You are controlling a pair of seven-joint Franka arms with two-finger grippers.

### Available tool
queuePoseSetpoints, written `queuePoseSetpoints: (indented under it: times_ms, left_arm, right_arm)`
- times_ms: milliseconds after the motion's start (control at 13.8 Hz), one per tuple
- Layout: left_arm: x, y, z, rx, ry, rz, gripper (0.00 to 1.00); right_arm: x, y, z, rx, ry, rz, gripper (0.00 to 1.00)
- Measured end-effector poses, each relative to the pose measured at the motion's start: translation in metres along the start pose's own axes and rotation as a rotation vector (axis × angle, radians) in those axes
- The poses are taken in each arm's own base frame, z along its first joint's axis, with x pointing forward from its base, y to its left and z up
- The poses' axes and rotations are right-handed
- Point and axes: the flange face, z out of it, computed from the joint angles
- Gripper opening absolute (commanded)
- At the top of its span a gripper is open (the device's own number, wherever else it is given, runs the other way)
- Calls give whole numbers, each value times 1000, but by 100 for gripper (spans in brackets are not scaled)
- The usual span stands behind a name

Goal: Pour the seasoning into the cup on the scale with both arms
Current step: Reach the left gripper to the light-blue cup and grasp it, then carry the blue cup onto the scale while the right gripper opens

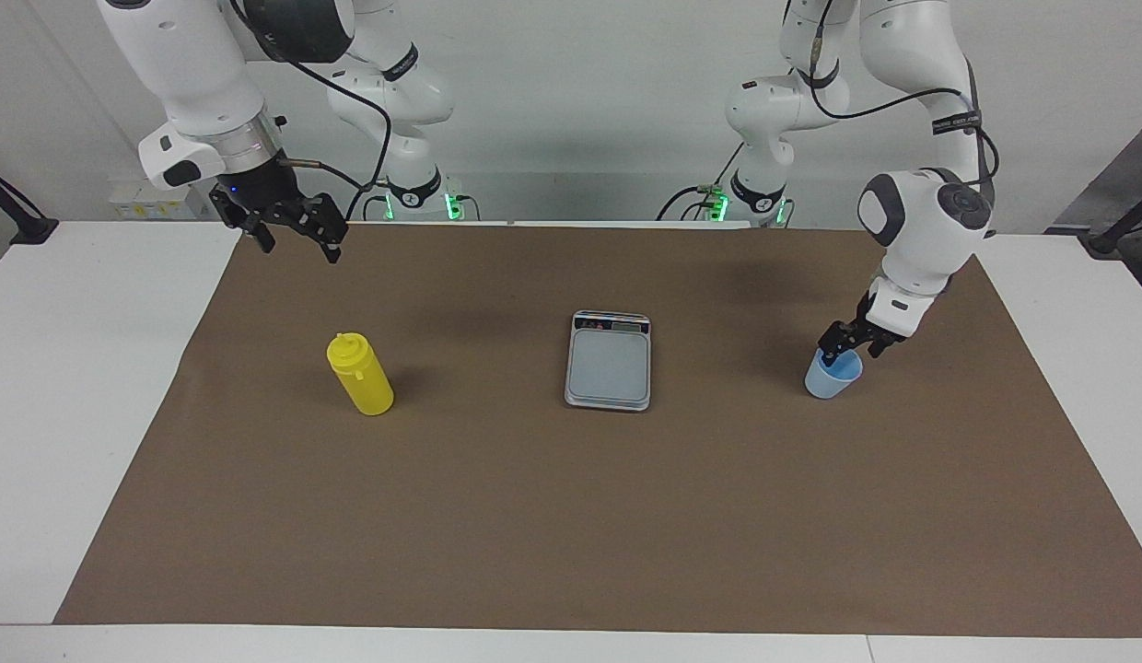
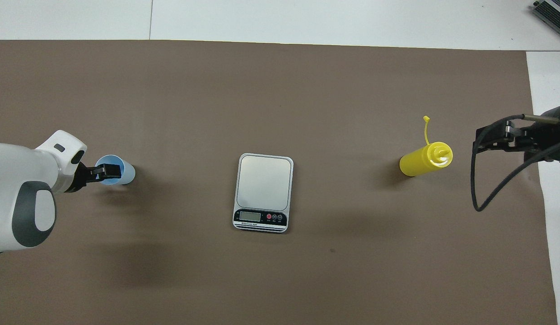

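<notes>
In the overhead view both arms are cut off by the picture's edges: only the wrist and claw of each show. The left arm's white wrist covers part of the brown mat [image 1: 571,516] beside the cup, and the black claw lies across the cup's mouth, so the rim is partly hidden there. The right arm's claw is partly masked by its own looping black cable. The bottle's thin tethered lid strap shows only from overhead; in the facing view it cannot be made out.

The left claw [image 1: 849,348] is down at the light blue cup [image 1: 831,378], its jaws spread wide, with the fingertips at the rim on the side nearer the left arm's end of the desk. One finger appears to dip inside the mouth, but whether any finger actually touches the rim cannot be told. The cup stands upright on the mat, toward the left arm's end of the desk [image 1: 83,387], well apart from the scale.

The right claw [image 1: 295,241] hangs released in the air over the mat's edge at the right arm's end of the desk, holding nothing and touching nothing.

The yellow bottle [image 1: 361,376] stands upright on the mat toward the right arm's end. The silver scale [image 1: 609,362] lies flat between bottle and cup, its display strip on the edge nearer the robots, its plate bare.
</notes>
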Motion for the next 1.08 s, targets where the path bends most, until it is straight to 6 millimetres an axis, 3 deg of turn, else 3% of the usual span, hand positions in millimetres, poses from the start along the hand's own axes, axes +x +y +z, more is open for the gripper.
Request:
queuePoseSetpoints:
  times_ms: [144,217,650,1084]
  left_arm:
    - [0,1,3,0,0,2,20]
    - [0,2,3,0,0,4,0]
    - [6,5,-7,-2,-1,84,0]
    - [38,16,-76,-10,-20,165,0]
  right_arm:
    - [0,0,0,0,0,0,100]
    - [0,0,0,0,0,0,100]
    - [0,0,0,0,0,0,100]
    - [0,0,0,0,0,0,100]
